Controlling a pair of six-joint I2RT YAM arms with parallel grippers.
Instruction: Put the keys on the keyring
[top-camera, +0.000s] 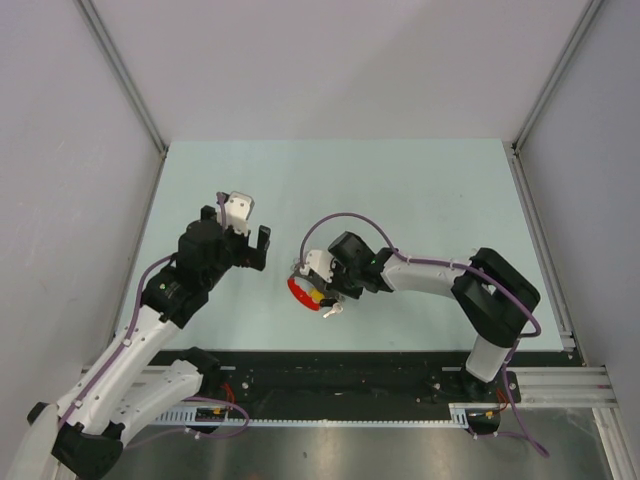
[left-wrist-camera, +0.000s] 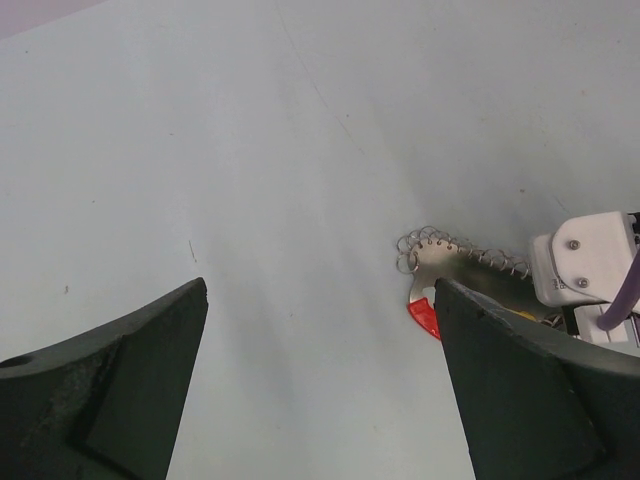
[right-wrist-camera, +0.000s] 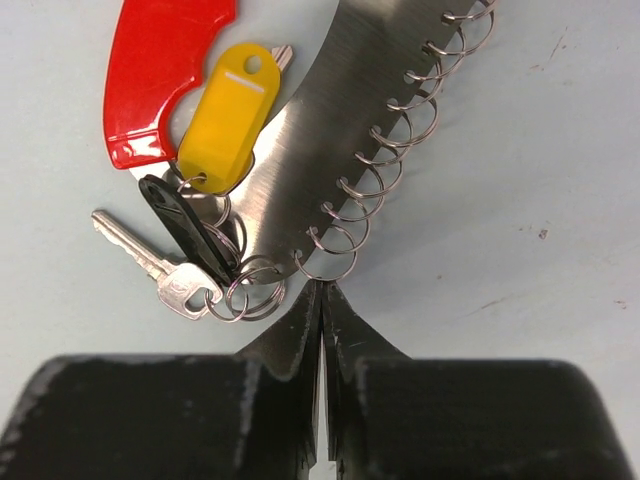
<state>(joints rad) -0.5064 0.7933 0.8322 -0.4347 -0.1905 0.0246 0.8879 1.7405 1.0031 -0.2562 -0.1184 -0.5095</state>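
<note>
Right wrist view: curved silver metal keyring strip (right-wrist-camera: 330, 150) w/ wire loops + red band lies on pale table (right-wrist-camera: 560, 150), tip clamped by right gripper (right-wrist-camera: 322, 300), prob. to steady it; small silver metal key (right-wrist-camera: 150, 262) and yellow plastic tag (right-wrist-camera: 228, 120) ringed alongside. Left gripper (left-wrist-camera: 320, 310) gapes empty, near.

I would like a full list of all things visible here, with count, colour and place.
keyring: one, silver curved strip with wire loops and red end, mid-table
key: one, silver, on the table beside the keyring
yellow tag: one, yellow, over the strip near the red end
black tag: one, black, between yellow tag and key
table: one, pale green, beneath all
left gripper: one, black, open, apart from the keyring
right gripper: one, black, shut on the keyring
</note>
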